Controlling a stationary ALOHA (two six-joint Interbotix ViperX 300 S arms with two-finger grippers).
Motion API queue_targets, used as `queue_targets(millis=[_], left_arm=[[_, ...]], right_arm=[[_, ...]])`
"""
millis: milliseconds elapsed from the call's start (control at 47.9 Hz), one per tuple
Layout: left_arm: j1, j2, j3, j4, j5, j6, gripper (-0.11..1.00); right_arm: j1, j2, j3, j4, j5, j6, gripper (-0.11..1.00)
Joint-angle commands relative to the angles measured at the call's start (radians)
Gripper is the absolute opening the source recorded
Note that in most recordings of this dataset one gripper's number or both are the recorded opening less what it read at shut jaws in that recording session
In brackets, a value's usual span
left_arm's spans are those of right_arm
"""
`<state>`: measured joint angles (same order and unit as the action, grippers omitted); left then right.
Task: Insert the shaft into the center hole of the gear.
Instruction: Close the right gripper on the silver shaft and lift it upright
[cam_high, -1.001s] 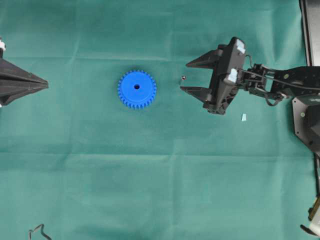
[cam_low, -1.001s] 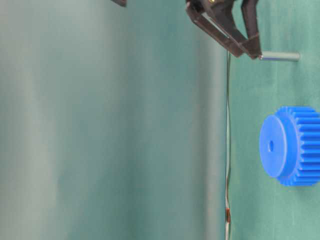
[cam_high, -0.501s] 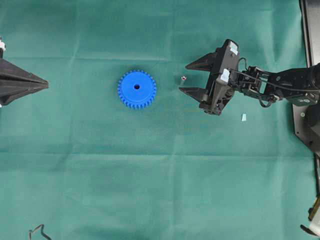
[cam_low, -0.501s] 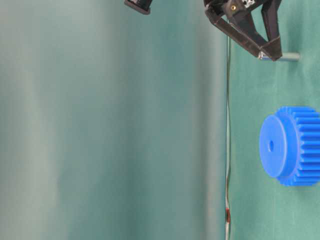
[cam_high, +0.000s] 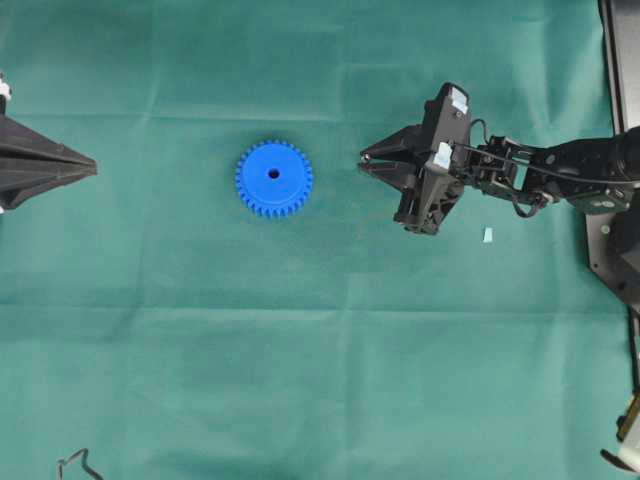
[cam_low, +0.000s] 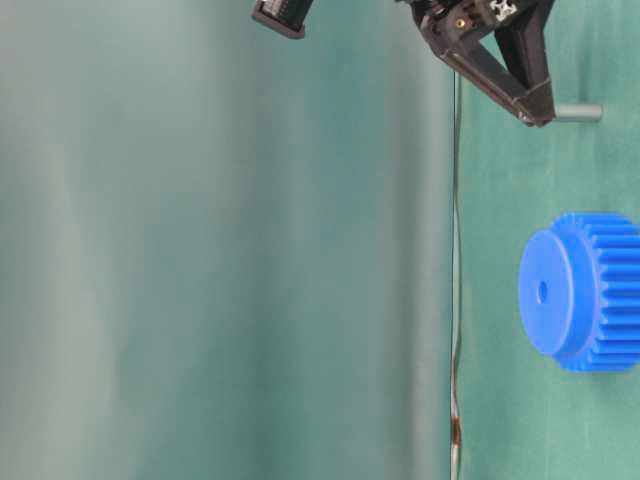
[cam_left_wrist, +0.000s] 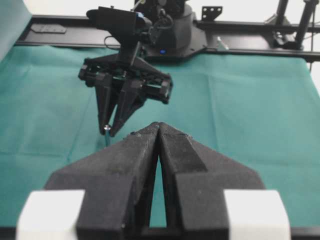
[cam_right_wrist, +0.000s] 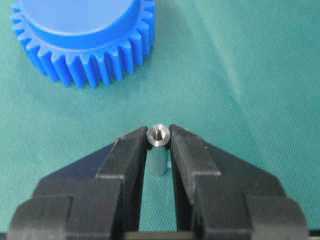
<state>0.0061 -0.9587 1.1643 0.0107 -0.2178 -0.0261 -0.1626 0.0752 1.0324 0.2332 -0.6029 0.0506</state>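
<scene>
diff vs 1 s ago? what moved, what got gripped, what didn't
The right claw slid left toward the gear and dropped its wide-open jaws around the shaft, then closed: both fingertips now press the pin near its top, while it stands upright on the cloth. Not lifted yet. Unchanged: the gear's position, the small pale blue scrap, and the left claw, parked shut.
</scene>
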Motion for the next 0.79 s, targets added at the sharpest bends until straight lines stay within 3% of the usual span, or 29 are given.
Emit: queue_targets(millis=[0,292,542,772], left_arm=[[0.003,0.006,-0.025,0.003,-0.005,-0.005,0.0],[0.005,0.006,-0.026,0.003,0.0,-0.005,0.0],[0.005,0.006,-0.025,0.003,0.0,-0.005,0.0],[0.005,0.006,-0.025,0.003,0.0,-0.005,0.0]], right_arm=[[0.0,-0.009,-0.012,0.0,-0.003,-0.002,0.17],[-0.005,-0.049,-0.012,0.0,0.005,-0.006,0.17],[-0.011,-0.149,-0.032,-0.002,0.097,-0.025,0.17],[-0.006,-0.144,-0.074,-0.002,0.135,-0.026,0.17]])
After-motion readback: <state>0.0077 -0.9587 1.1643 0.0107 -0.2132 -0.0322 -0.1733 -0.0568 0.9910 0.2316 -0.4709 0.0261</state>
